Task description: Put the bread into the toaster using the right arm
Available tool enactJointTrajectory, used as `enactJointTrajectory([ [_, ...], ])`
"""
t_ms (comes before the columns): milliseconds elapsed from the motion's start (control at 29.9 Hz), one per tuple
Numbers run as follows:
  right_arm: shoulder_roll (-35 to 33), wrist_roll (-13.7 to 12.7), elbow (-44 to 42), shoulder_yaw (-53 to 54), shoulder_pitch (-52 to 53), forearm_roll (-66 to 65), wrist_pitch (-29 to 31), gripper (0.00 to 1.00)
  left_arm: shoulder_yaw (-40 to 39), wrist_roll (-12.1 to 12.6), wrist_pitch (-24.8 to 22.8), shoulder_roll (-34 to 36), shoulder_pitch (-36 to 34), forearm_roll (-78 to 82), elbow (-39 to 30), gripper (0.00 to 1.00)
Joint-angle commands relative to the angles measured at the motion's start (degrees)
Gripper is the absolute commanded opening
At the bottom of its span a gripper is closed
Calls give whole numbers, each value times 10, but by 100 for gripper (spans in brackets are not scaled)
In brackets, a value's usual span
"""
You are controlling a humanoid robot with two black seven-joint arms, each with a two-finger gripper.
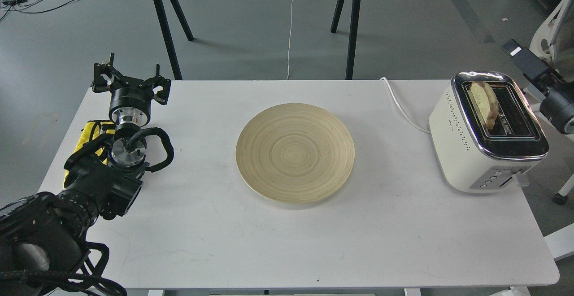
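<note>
Step in hand: the insertion step appears complete. The bread [483, 103] stands in the left-hand slot of the toaster [475, 152], leaning slightly, with its upper part above the chrome top. It is not held by anything. The plate [295, 152] at the middle of the desk [224, 242] carries nothing.

Right arm [545, 89]: only part of it enters the view at the right edge, just beside the toaster's far corner and apart from the bread. Its end effector cannot be identified in this view, so whether its fingers are spread or pressed together cannot be told.

Left arm: it rests over the left side of the desk, well apart from the plate and the toaster. Its end effector [131, 83] points away from the camera with its fingers spread and holds nothing.

Next move, as a judgement: the right arm should clear the toaster without brushing the protruding slice or the chrome rim. If the slice is meant to sit fully down, a light downward press on its top edge would be required, aligned with the slot. The lever is not clearly visible from here.

Count:
- Bread: one slice.
- Toaster: one, with two slots; one occupied, one free.
- Plate: one.
- Desk: one in use; a second table stands behind it.
- Arms: two, one partly in view.
- White cord [403, 107]: one, running from the toaster across the desk.
</note>
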Motion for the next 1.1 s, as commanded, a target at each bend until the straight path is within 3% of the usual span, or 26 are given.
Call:
enactJointTrajectory([
  [0,45,1,39,54,-1,149,0,98,0,0,0,0,0,0,0,100],
  [100,94,1,45,76,-2,219,0,98,1,0,0,0,0,0,0,100],
  [268,234,5,30,123,-5,242,-2,99,0,0,0,0,1,0,0,100],
  [468,372,9,-50,134,-28,243,14,99,0,0,0,0,1,0,0,100],
  [535,387,21,-87,135,-36,243,74,99,0,0,0,0,0,0,0,100],
  [769,449,105,-253,147,-37,243,299,99,0,0,0,0,1,0,0,100],
  [970,475,120,-377,154,-26,243,445,99,0,0,0,0,0,0,0,100],
  [1070,475,120,-392,154,-22,243,463,99,0,0,0,0,0,0,0,100],
])
